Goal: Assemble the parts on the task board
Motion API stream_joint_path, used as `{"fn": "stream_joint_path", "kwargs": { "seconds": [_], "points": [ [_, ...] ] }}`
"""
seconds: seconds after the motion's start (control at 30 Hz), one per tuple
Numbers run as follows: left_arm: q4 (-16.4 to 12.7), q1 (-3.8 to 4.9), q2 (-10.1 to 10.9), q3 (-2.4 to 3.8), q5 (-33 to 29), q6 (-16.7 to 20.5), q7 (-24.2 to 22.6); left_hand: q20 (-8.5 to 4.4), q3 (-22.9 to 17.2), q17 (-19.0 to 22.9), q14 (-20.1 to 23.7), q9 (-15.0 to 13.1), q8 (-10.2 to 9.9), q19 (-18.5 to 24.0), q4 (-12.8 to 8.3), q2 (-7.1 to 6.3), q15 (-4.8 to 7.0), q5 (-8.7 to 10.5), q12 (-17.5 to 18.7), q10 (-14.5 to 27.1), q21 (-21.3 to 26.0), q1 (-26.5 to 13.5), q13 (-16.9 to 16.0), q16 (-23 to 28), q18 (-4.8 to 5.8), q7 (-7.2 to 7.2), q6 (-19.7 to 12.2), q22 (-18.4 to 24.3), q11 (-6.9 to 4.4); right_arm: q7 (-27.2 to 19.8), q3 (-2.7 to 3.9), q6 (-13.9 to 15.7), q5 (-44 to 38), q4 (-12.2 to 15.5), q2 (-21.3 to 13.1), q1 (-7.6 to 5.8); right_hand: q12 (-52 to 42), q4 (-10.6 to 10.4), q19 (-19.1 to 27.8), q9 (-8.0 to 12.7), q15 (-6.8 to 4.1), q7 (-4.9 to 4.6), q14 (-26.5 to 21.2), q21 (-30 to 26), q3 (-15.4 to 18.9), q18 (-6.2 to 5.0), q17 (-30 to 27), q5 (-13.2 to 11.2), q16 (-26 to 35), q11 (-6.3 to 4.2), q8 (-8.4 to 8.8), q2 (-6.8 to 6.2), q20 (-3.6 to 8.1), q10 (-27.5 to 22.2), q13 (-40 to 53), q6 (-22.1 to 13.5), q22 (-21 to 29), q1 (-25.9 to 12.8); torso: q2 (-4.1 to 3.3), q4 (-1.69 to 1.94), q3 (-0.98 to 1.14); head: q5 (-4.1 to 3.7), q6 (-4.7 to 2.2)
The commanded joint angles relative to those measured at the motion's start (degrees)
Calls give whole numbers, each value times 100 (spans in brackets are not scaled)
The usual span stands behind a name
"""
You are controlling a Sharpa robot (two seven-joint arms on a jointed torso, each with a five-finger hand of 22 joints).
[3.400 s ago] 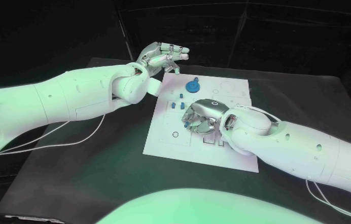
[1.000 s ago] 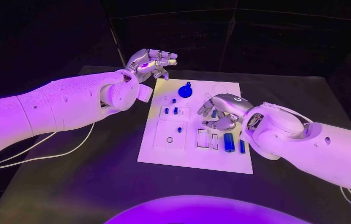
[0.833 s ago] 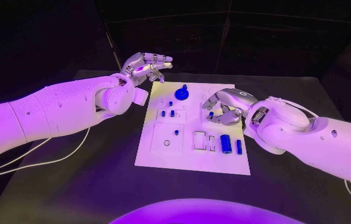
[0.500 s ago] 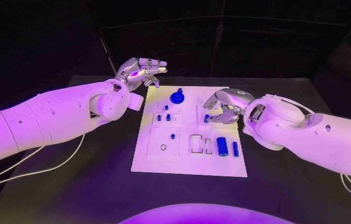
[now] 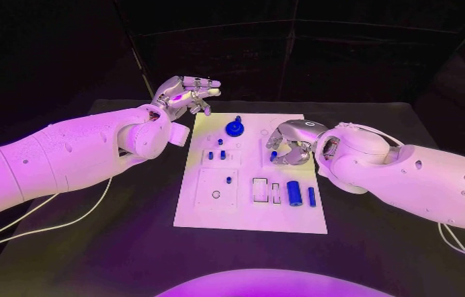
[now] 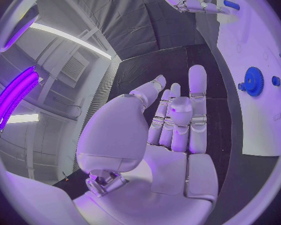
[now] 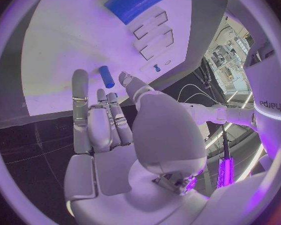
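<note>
On my feed the white task board (image 5: 250, 206) carries small blue parts (image 5: 293, 193). My right hand (image 5: 291, 142) hovers part open near a blue peg (image 5: 274, 155), holding nothing; my left hand (image 5: 184, 94) is empty, fingers loosely apart.

Black table (image 5: 116, 243) — white task board (image 5: 242, 216) lying flat, mid-table.

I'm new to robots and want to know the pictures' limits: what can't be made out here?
- Head view: right hand hides the task board beneath it; whether it touches the small blue peg is unclear.
- Head view: board recesses too small to read.
- Right wrist view: large blue cylinder cut off by the circle's rim.
</note>
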State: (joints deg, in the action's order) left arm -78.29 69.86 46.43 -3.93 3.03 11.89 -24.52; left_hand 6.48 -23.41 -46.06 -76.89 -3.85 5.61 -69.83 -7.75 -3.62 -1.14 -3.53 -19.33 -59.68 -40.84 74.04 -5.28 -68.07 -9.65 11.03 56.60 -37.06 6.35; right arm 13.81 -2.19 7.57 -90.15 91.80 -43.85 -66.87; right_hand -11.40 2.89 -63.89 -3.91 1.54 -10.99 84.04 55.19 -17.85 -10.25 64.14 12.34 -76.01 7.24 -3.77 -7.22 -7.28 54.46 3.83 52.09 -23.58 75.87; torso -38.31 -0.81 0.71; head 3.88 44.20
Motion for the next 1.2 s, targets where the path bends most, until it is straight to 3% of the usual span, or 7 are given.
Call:
{"fn": "stream_joint_path", "kwargs": {
  "seconds": [0.03,0.2,0.63,0.83,1.2],
  "points": [
    [1,9,-4,2,-4,-79,-23,30,15,6,-17,-3,23,-9,-14,26,-7,22,-31,45,-15,28,-8,-18,-80,-5,-38,-6,7,55,3,-331,-25,-60,36,-11,-62,5,9,-9,15,24,78,-26,32,-41,-4,13,24,-18,-39,55,-11,44,8,44,11,52,6,-13,2,-10,4],
    [0,9,-9,2,-4,-82,-22,30,15,6,-17,-3,23,-9,-14,26,-7,22,-31,45,-15,28,-8,-18,-80,-5,-38,-6,7,117,2,-349,-10,-122,84,-10,-141,12,-16,-21,0,32,90,-19,-63,-41,4,-92,19,-32,-87,213,5,129,-3,162,16,151,-1,-7,0,-15,15],
    [1,9,-16,2,-3,-85,-26,33,17,25,-5,-4,30,-3,-13,28,-11,21,-41,56,-14,26,-9,-11,-79,-4,-45,-7,8,165,0,-422,19,-256,207,-7,-329,2,-70,-40,-82,77,118,35,-392,-44,46,-129,-10,-133,-214,333,78,648,-3,516,4,205,2,-16,4,-12,47],
    [-1,9,-16,2,-3,-87,-25,33,17,25,-5,-4,30,-3,-13,28,-11,21,-41,56,-14,26,-9,-11,-79,-4,-45,-7,8,126,-1,-410,20,-324,266,-4,-422,7,-81,-41,-139,140,123,56,-541,-45,39,-188,-8,-213,-259,356,124,935,20,660,-2,212,1,-17,5,-9,54],
    [-3,9,-20,2,-3,-136,-5,34,17,21,-4,-4,33,-1,-10,33,-12,21,-46,60,-13,24,-9,-14,-79,-2,-48,-7,10,55,-2,-199,22,-407,352,4,-460,175,-90,-30,-209,191,155,119,-938,-40,132,-377,-64,-280,-296,470,206,1162,39,813,-33,409,7,-17,3,-6,65]
  ]
}}
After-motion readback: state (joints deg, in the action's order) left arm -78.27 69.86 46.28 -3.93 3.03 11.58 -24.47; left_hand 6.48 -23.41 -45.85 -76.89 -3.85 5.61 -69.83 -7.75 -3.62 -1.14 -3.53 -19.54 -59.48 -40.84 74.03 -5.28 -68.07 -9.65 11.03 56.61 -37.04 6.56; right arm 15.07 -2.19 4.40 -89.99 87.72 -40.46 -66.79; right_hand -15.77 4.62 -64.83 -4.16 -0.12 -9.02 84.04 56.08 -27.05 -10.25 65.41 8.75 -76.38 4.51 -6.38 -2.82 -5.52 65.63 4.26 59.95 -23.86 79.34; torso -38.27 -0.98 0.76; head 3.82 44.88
